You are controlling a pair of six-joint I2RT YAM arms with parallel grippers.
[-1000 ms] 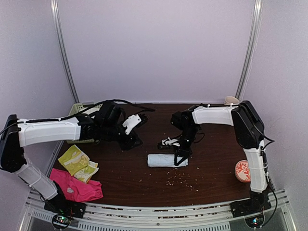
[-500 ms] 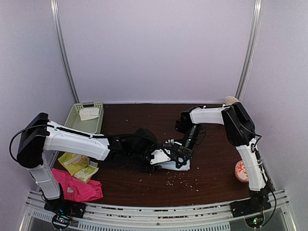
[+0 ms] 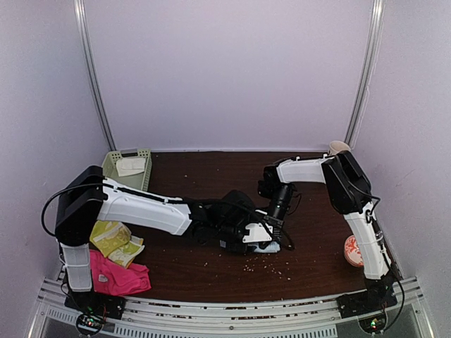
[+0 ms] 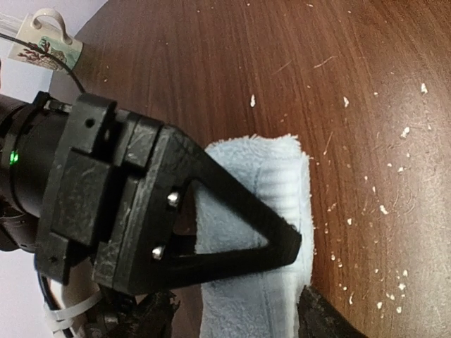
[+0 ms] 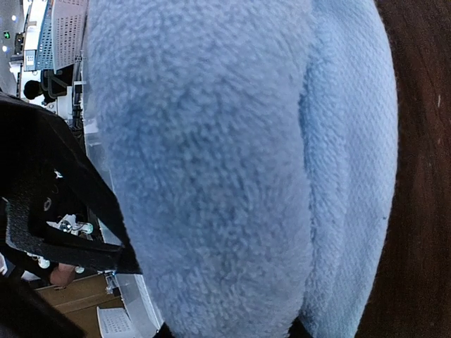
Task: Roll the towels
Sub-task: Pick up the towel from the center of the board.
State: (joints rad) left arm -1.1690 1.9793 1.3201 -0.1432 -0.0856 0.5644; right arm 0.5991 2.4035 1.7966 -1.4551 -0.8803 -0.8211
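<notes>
Brown wooden table [image 3: 211, 278] carries four towels. At its front-left corner the hot-pink towel [image 3: 113, 276] lies crumpled, and the yellow-green towel [image 3: 113, 238] lies just behind it, touching; neither is rolled. The cream towel [image 3: 130, 166] sits in the basket [image 3: 144, 177] at the far-left corner; whether it is rolled cannot be told.

Change noted: a second ago the left arm was reaching out higher up over the table. It has since swung across, and the left gripper [image 3: 258, 237] is now at the pale blue towel [image 4: 275, 183], which lies near the table's middle, towards the front edge. Its jaws have been spreading and stand released astride the roll. One fingertip [image 4: 320, 320] is at the cloth's edge, and bare wood shows beside the other.

The right gripper [image 3: 273, 225] has kept its hold. It is clenched on the roll's right end, with one finger [image 4: 232, 197] laid across the top of the cloth.

Assessment: the blue towel is rolled, and the left arm appears to be coming in to take or steady it. The pink and yellow-green towels are still outstanding.
</notes>
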